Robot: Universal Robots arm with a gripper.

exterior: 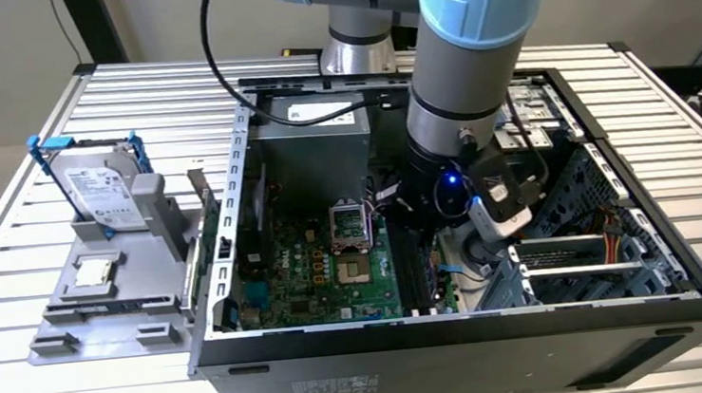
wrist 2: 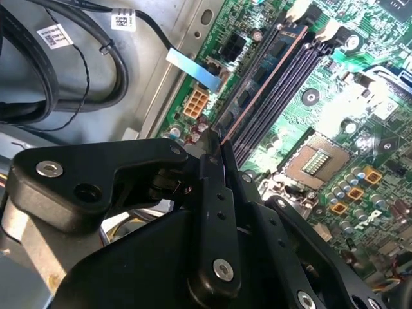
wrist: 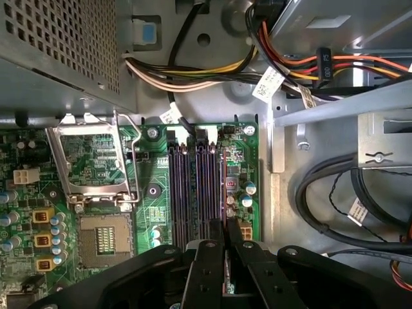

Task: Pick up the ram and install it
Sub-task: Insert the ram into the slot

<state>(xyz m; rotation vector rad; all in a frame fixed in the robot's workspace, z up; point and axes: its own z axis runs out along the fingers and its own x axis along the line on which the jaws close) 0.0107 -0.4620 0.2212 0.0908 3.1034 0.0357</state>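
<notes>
The gripper (wrist: pixel 225 248), closed on the ram (wrist 2: pixel 257 87), has it edge-down over the motherboard slot (wrist: pixel 205 187) nearest three o'clock; lowering and pressing it in remain.

Robotics lab/workshop: open PC case (exterior: pixel 464 325) on slatted aluminium surface (exterior: pixel 23 235), w/ 1 industrial arm (exterior: pixel 471 43) over its motherboard (wrist: pixel 148 193).

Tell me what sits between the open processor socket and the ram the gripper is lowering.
In the first wrist view, between the processor socket and the ram held in the gripper, lie empty black memory slots and a strip of green board.
</notes>
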